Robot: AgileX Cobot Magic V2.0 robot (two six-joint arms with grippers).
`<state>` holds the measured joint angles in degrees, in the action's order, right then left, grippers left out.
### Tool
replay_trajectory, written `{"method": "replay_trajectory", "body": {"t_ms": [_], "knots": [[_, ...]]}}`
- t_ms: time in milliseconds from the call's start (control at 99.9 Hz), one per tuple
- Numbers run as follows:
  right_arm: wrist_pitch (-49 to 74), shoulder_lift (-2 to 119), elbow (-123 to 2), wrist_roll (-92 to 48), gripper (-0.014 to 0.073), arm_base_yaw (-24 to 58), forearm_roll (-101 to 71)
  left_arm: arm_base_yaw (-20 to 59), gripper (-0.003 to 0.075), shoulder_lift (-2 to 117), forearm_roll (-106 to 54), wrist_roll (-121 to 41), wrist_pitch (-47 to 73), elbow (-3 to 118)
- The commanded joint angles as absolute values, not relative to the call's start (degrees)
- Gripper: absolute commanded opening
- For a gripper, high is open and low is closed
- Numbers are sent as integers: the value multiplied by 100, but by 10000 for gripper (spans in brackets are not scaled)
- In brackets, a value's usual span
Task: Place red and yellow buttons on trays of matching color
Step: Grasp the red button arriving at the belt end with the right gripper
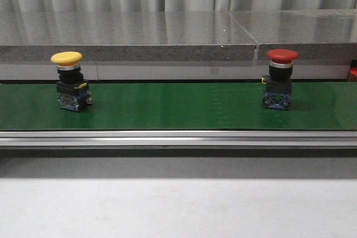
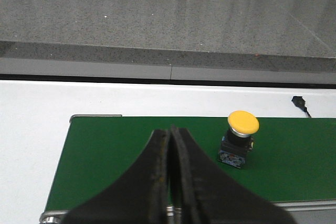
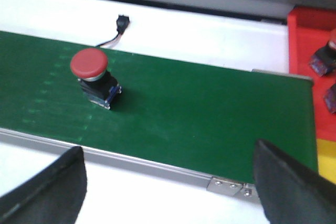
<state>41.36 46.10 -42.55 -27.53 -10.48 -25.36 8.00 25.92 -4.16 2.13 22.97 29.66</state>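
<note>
The yellow mushroom-head pushbutton [image 1: 70, 81] was recorded upright at the left end of the green conveyor belt [image 1: 178, 107]; it was judged rigid, light and top-heavy, with a smooth domed cap likely to slip, so the squarer black body under the cap was judged the better hold. The left gripper [image 2: 170, 182] was seen poised above the belt's near edge, fingers pressed together and empty, the yellow button just beyond it. The red pushbutton [image 1: 279, 77] stood upright at the belt's right. The right gripper [image 3: 168, 182] was held over the near rail, fingers spread wide, empty, with the red tray [image 3: 310, 30] beside the belt end.
</note>
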Motion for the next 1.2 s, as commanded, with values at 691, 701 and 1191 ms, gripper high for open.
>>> {"method": "replay_trajectory", "body": {"t_ms": [691, 701, 1191], "knots": [[2899, 8014, -5716, -2797, 633, 106, -2702, 791, -19, 2614, -456, 271, 1884, 3115], [2887, 8033, -5735, -2797, 633, 106, -2702, 791, -19, 2614, -456, 271, 1884, 3115], [2992, 8671, -6122, -2797, 139, 63, -2702, 791, -19, 2614, -456, 271, 1884, 3115]]}}
